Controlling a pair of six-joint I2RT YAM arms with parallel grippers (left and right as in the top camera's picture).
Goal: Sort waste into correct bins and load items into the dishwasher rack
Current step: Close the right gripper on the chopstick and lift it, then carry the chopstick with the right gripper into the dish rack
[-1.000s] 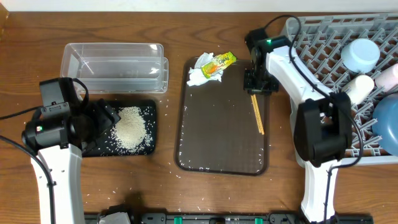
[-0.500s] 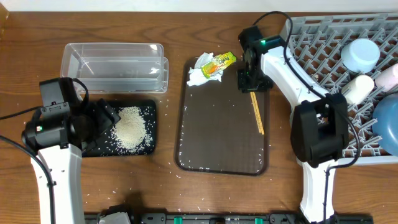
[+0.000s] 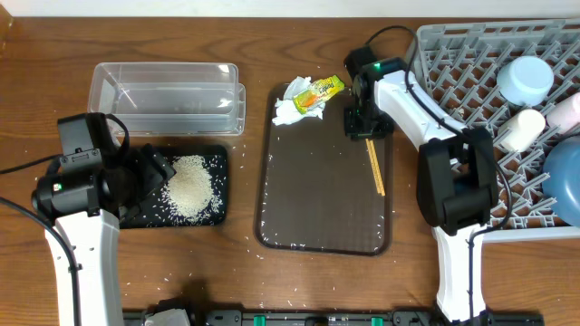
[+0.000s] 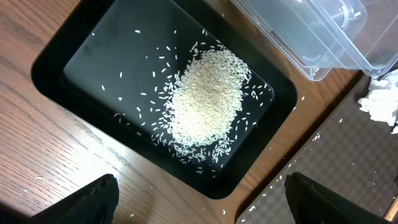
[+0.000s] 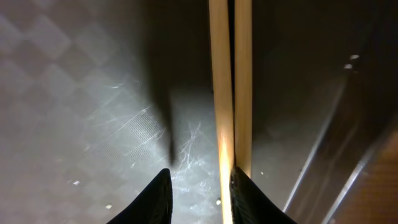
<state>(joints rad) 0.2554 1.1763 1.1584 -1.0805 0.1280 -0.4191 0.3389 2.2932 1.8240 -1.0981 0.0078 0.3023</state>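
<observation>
Two wooden chopsticks (image 3: 375, 167) lie side by side on the dark brown serving tray (image 3: 317, 208). My right gripper (image 3: 359, 123) hovers low over their far end. In the right wrist view the gripper (image 5: 200, 182) stands narrowly open, and its right finger overlaps the chopsticks (image 5: 222, 93) without clamping them. The napkin (image 3: 288, 110) and yellow-green wrapper (image 3: 319, 92) sit at the tray's far edge. My left gripper (image 3: 159, 172) is wide open and empty (image 4: 199, 208) above the black tray (image 4: 43, 68), which holds a heap of rice (image 4: 205, 99).
The clear tub (image 3: 168, 95) stands behind the black tray. The grey rack (image 3: 471, 63) at the right holds a light-blue bowl (image 3: 526, 80), white cup (image 3: 518, 129), pink cup (image 3: 566, 110) and large blue bowl (image 3: 564, 177). Stray rice grains dot the table.
My right gripper has shifted left and slightly toward the near end of the chopsticks. The left arm has stayed still.
</observation>
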